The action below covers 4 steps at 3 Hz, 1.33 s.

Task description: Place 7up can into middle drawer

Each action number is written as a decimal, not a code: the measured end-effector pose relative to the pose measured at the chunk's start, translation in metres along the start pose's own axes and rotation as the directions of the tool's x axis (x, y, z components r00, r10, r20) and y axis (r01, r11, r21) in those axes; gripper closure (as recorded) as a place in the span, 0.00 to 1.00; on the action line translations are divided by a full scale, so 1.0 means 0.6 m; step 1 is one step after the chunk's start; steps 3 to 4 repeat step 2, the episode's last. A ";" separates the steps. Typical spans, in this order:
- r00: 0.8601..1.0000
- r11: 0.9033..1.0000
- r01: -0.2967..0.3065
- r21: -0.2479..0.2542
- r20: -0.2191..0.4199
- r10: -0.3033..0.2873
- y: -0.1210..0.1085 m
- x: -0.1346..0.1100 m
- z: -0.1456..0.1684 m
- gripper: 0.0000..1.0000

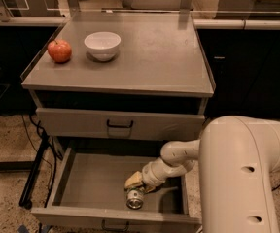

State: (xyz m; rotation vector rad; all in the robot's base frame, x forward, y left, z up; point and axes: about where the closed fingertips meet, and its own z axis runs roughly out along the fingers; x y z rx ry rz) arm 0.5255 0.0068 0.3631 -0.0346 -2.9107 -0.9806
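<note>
The 7up can point(135, 199) lies on its side on the floor of the open middle drawer point(91, 183), near the front edge, its shiny end facing the camera. My gripper point(136, 183) is inside the drawer, right at the can's far end, reaching in from the right on the white arm point(237, 169). The can looks to be resting on the drawer floor.
A red apple point(59, 51) and a white bowl point(102, 44) sit on the cabinet top point(149, 57) at the back left. The upper drawer point(120, 124) is shut. Dark cables point(35, 130) hang at the cabinet's left side.
</note>
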 end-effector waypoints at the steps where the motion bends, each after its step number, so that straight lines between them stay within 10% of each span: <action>1: 1.000 1.000 0.000 0.000 0.000 0.000 0.000 0.000 0.000 0.00; 4: 1.000 1.000 0.000 0.000 0.000 0.000 0.000 0.000 0.000 0.00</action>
